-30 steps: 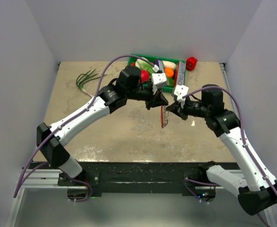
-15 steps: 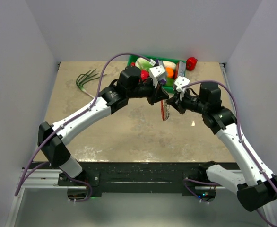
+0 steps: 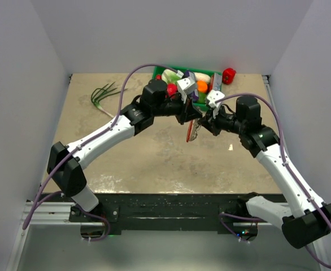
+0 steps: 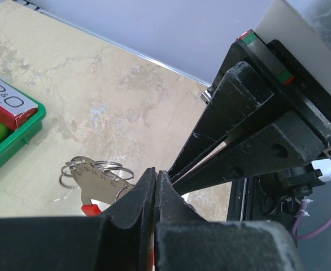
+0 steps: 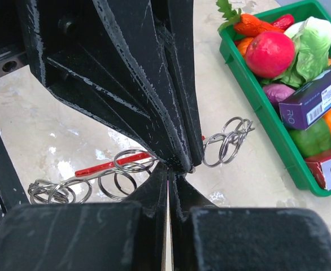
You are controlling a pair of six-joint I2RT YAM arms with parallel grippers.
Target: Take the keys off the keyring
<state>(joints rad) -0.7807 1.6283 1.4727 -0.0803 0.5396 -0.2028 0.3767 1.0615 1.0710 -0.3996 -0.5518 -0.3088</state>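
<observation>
Above the middle of the table my left gripper (image 3: 191,117) and right gripper (image 3: 204,122) meet tip to tip, both shut. The keyring bunch (image 3: 192,131) hangs tilted under them, red tag and silvery metal. In the right wrist view my right gripper (image 5: 169,169) touches the left gripper's fingers (image 5: 154,84). The thin red tag (image 5: 106,166) runs behind those fingers, with silvery rings (image 5: 229,141) on both sides. In the left wrist view my left gripper (image 4: 156,172) is shut with red showing between the jaws. A flat silvery key (image 4: 100,183) with rings sits beside it. The pinch points themselves are hidden.
A green tray (image 3: 161,70) of toy vegetables and boxes stands at the back, close behind the grippers; its rim (image 5: 250,118) is just behind the bunch. A red toy (image 3: 229,75) lies beside it. Green sprigs (image 3: 104,94) lie at the back left.
Both grippers have moved a little toward the tray, staying tip to tip. The bunch moved with them and now hangs more tilted.
</observation>
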